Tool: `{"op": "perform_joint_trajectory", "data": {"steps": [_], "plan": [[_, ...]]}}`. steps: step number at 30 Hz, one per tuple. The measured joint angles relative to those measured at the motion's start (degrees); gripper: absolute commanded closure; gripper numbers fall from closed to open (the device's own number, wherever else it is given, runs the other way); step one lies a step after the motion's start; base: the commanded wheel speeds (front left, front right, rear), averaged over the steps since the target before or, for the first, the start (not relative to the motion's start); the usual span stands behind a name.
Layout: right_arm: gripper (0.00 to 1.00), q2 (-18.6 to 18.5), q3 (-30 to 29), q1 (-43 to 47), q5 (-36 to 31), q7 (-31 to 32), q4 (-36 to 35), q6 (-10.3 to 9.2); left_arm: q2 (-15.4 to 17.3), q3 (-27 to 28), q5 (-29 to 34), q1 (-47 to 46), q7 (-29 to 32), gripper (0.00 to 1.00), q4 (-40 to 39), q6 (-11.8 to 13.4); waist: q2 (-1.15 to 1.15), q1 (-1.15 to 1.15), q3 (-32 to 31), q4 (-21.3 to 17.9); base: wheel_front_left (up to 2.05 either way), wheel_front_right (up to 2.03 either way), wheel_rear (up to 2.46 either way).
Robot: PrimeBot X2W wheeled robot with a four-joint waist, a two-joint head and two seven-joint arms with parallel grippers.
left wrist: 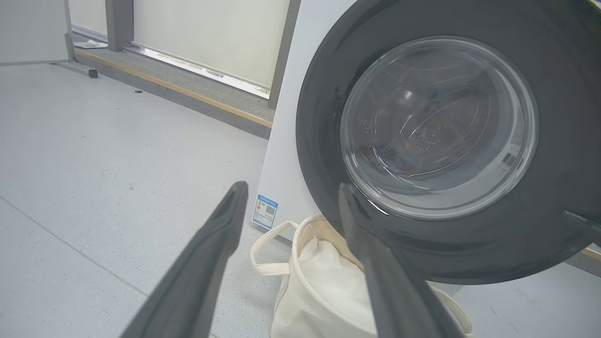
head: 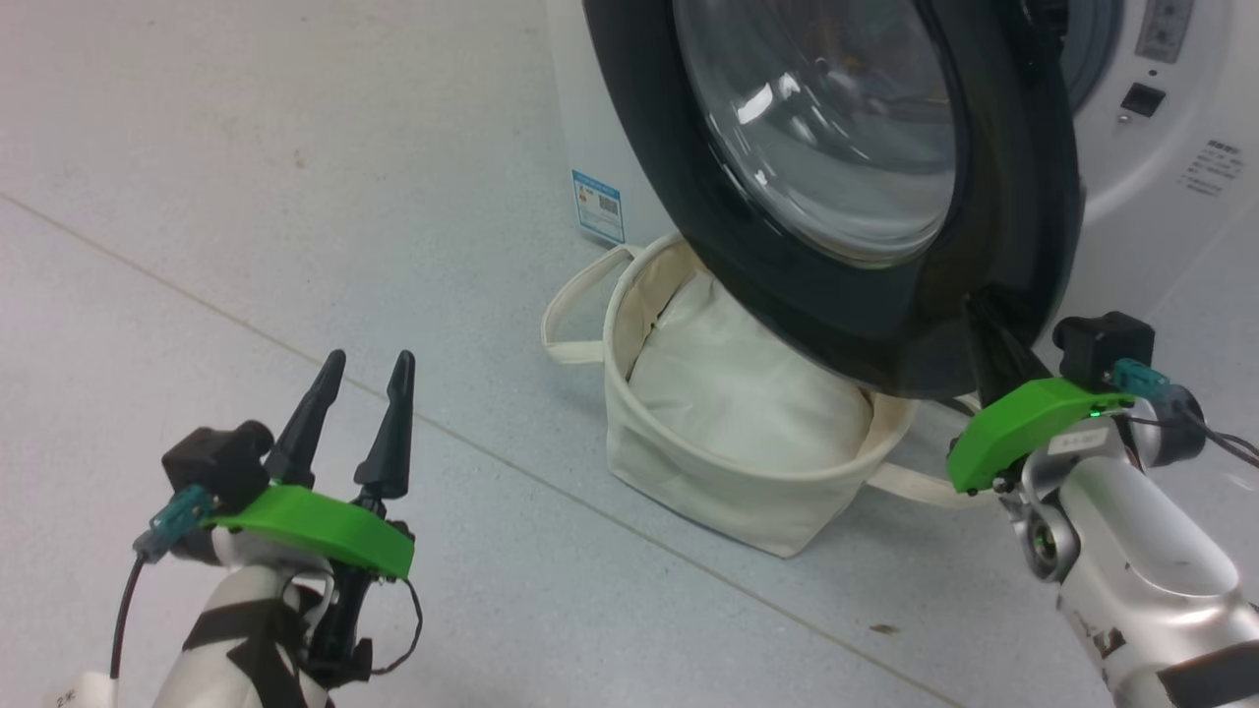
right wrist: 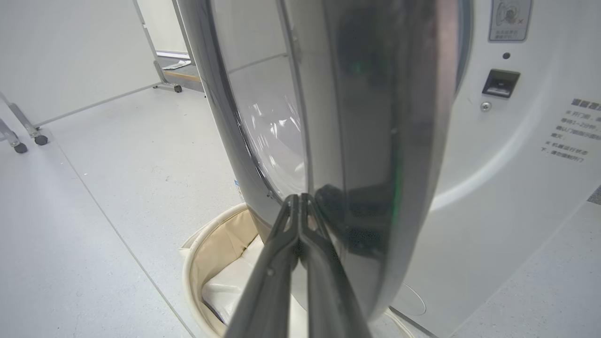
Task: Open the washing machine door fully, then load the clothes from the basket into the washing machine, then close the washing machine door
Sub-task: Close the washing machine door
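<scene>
The washing machine door [head: 1023, 197] stands part-open at upper right, its top cut off, its black rim hiding part of the basket [head: 689, 482] at centre, where a plain white bundle [head: 748, 393] shows. The right hand [right wrist: 299, 199], clenched with nothing seen between its fingers, touches the door's lower rim at lower right; the left hand [head: 369, 362] hangs released at lower left, and brownish shapes behind the glass are too dim to identify.
</scene>
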Motion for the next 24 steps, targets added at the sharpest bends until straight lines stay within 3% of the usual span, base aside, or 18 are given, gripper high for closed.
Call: {"op": "perform_joint_trajectory", "data": {"steps": [10, 24], "plan": [[1.0, -2.74, -5.33, -4.11, -2.85, 0.0, 0.01, 0.03, -0.08, 0.16, -0.58, -1.02, 0.0, 0.0, -1.14, 0.0, 0.0, -0.01, 4.3, 0.17, 0.0, 0.0, 0.0], [1.0, -4.92, -13.25, -16.41, -5.66, 0.0, 0.71, 0.03, -0.04, 1.9, -1.98, -4.87, 0.0, 0.0, -4.97, 0.0, 0.0, 0.0, 14.03, -0.91, 0.0, 0.0, 0.0]]}}
